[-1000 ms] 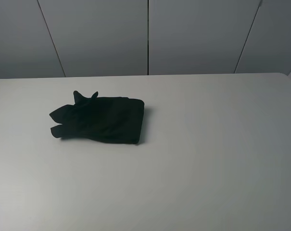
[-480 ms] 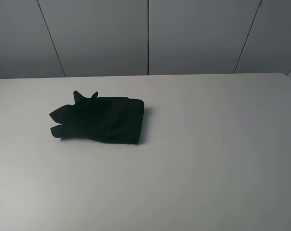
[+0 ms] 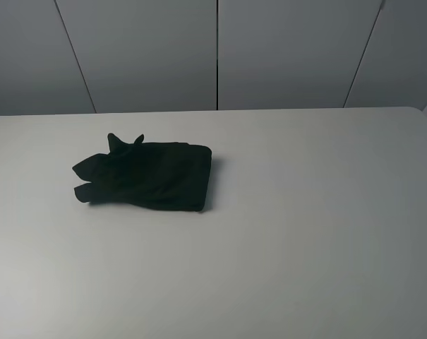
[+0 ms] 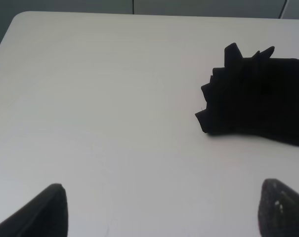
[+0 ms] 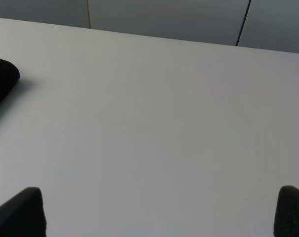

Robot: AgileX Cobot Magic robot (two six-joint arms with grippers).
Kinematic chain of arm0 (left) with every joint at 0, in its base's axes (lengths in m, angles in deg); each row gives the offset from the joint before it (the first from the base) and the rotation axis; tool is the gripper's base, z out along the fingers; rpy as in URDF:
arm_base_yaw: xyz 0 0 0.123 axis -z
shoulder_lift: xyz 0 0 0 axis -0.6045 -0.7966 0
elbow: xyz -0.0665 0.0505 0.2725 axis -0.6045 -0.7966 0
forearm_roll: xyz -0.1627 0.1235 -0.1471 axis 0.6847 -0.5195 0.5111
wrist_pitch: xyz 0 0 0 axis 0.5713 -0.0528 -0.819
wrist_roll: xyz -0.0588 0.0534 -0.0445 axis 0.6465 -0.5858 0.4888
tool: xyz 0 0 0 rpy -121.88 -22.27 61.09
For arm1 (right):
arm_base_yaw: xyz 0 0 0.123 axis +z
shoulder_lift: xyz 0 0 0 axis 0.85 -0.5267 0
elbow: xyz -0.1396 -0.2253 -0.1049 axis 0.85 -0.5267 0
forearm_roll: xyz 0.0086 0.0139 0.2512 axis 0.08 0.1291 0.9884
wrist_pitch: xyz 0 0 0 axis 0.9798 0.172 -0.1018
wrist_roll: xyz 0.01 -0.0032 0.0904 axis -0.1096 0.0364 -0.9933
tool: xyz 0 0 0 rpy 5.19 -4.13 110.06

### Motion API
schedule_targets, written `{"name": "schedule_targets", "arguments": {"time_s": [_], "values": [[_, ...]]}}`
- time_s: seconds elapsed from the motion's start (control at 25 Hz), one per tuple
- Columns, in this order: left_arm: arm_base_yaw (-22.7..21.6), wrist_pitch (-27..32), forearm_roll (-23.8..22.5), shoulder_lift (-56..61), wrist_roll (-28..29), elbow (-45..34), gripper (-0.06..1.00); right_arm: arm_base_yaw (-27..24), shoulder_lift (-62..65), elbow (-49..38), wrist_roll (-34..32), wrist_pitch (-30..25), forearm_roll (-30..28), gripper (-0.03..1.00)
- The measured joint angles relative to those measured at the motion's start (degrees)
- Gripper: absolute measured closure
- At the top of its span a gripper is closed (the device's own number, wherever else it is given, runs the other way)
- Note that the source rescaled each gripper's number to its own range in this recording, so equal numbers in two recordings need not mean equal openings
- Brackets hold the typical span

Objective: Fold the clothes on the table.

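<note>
Exterior high view shows the black T-shirt (image 3: 146, 175) lying as a compact folded bundle on the left half of the white table (image 3: 305, 233), with neither of my arms in that picture. Its right edge is a clean straight fold, while the left end is ragged, with several pointed flaps sticking out. No chest print shows; it must be folded inside.

My left gripper (image 4: 161, 210) hovers near the bundle's ragged end, its two fingertips spread wide with bare table between them, holding nothing. My right gripper (image 5: 159, 212) is likewise spread apart and empty, well away from the shirt, which only just shows in the right wrist view.

I judge the cloth to be light, soft and limp. It will sag and slide apart if I lift it by one layer, and the stacked layers can slip over one another. If the loose flaps need tidying, I would pinch them at their tips and press the thick folded edge down to keep the stack from shifting.
</note>
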Motion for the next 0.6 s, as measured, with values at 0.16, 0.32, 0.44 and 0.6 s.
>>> {"name": "schedule_targets", "arguments": {"time_s": [0.16,0.32,0.44,0.6], "values": [[0.0,0.0,0.0,0.0,-0.8,0.0,-0.05,0.0,0.0,0.0,0.0,0.0,0.0,-0.03],[0.0,0.0,0.0,0.0,-2.6,0.0,-0.05,0.0,0.0,0.0,-0.1,0.0,0.1,-0.03],[0.0,0.0,0.0,0.0,-2.8,0.0,-0.05,0.0,0.0,0.0,-0.1,0.0,0.2,-0.03],[0.0,0.0,0.0,0.0,-2.9,0.0,-0.05,0.0,0.0,0.0,-0.1,0.0,0.2,-0.03]]}}
